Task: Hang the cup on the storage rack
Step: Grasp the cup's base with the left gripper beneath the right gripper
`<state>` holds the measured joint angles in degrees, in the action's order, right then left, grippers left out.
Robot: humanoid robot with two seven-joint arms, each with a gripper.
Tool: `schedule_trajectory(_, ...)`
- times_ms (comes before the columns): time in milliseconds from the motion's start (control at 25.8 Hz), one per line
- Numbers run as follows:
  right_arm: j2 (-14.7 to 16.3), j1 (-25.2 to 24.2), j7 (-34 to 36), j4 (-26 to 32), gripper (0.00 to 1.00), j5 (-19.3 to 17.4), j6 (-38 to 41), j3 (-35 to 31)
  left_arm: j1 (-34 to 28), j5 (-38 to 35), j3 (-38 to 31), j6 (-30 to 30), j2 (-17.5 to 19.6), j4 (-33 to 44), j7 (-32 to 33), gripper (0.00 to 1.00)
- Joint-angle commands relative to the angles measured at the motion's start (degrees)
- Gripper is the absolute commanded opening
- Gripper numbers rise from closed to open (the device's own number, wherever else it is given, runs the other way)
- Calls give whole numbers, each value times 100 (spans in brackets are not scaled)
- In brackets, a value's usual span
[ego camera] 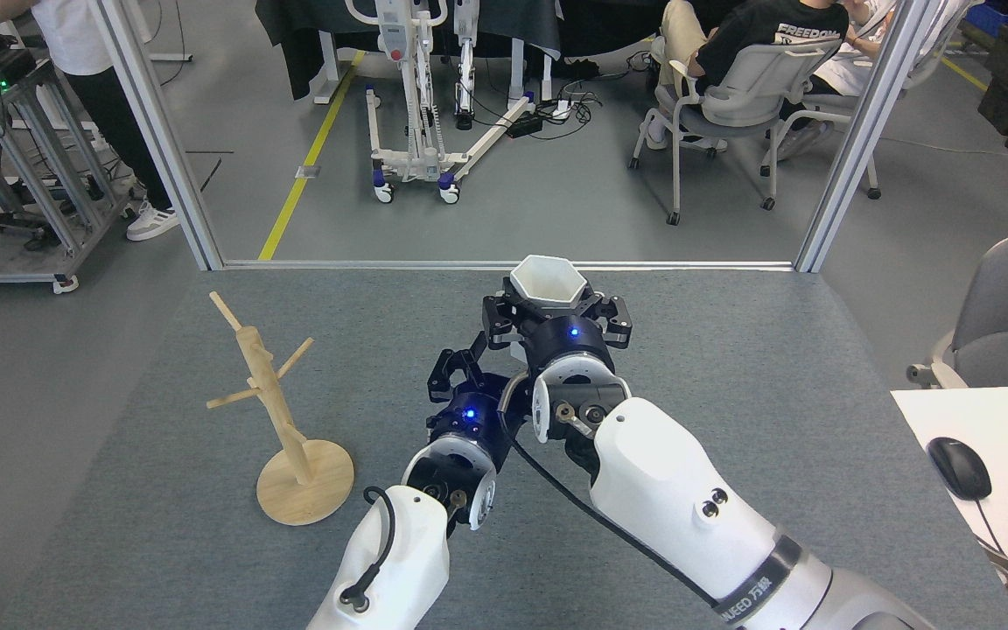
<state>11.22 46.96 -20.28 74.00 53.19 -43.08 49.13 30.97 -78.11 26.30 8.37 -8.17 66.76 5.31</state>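
The right end effector (555, 308) grasps the white faceted cup (548, 281) upright above the counter (731, 367), mouth upward. The left end effector (462, 367) hangs released beside it, perhaps for a handover. The wooden mug tree (281, 411) stands well apart.

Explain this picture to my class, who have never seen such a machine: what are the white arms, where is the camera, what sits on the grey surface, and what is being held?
The camera sits in a humanoid robot's head, looking forward and down at its own two white arms. Each arm ends in a black claw. The right claw is shut on a white cup with a six-sided rim, held upright above the grey table. The left claw is open, holds nothing and sits close beside the right arm's wrist. To the left, a wooden storage rack with angled pegs stands on a round base; nothing hangs on it yet. Beyond the table are people, chairs and equipment.
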Motion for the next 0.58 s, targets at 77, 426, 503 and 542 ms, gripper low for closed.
schedule_trajectory(77,-32,-29,-2,9,0,7,-16,9,172,94,34,-11,0,-252,5,96)
schedule_trajectory(426,-137,-46,-2,35,0,24,-42,17,445,437,121,-3,-9,-594,14,90)
schedule_trajectory(503,-137,-46,-2,35,0,16,-42,17,480,516,121,6,-9,-603,14,83)
schedule_trajectory(542,-137,-46,-2,35,0,24,-42,17,498,542,121,24,-9,-629,14,82)
